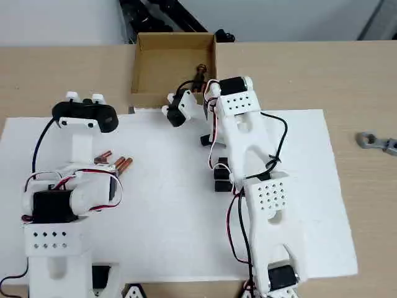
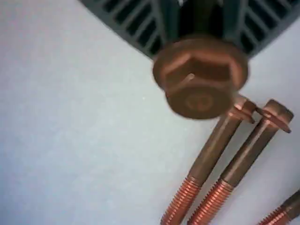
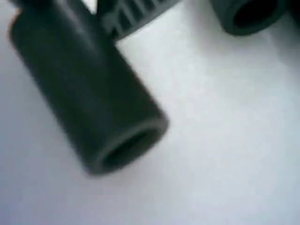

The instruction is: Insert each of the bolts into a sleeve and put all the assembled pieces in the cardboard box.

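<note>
the left gripper point(image 2: 194, 16) is clamped on a copper bolt point(image 2: 199, 77), hex head facing the wrist camera, over the white sheet point(image 1: 167, 211) near the loose bolts point(image 2: 225, 159). the right gripper point(image 3: 70, 18) is closed around a dark sleeve point(image 3: 89, 98), bore open at its free end, near the spare sleeves point(image 1: 222, 176) and short of the cardboard box point(image 1: 138, 68). the two held parts are well apart. the likely trouble is the mating: a slightly tilted bolt could catch its threads on the sleeve's rim (the bore looks snug) and push the sleeve askew in the jaws, or work the bolt loose so it drops.
</note>
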Controlling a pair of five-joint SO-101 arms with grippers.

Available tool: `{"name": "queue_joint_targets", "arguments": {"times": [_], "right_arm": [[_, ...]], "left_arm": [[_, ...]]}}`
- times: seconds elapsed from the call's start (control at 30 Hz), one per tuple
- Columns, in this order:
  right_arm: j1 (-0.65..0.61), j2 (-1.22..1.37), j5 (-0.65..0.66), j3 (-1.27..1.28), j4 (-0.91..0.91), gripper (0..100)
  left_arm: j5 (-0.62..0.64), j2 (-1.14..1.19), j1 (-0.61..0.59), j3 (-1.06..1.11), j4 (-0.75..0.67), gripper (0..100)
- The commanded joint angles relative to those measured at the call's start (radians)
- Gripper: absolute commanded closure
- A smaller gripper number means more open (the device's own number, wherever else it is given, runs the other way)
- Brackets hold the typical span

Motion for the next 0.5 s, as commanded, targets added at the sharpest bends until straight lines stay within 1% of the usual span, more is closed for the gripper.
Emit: {"name": "queue_joint_targets", "arguments": {"times": [0.0,0.23,0.47], "right_arm": [[-0.084,0.044,0.006,0.021,0.033,99.6],[-0.088,-0.102,-0.011,0.095,0.033,99.6],[-0.059,-0.295,-0.012,0.178,0.033,99.6]], "left_arm": [[-0.002,-0.021,-0.005,-0.012,-0.005,100],[-0.003,-0.021,-0.005,-0.012,-0.006,100],[-0.003,-0.021,-0.005,-0.013,-0.006,100]]}}
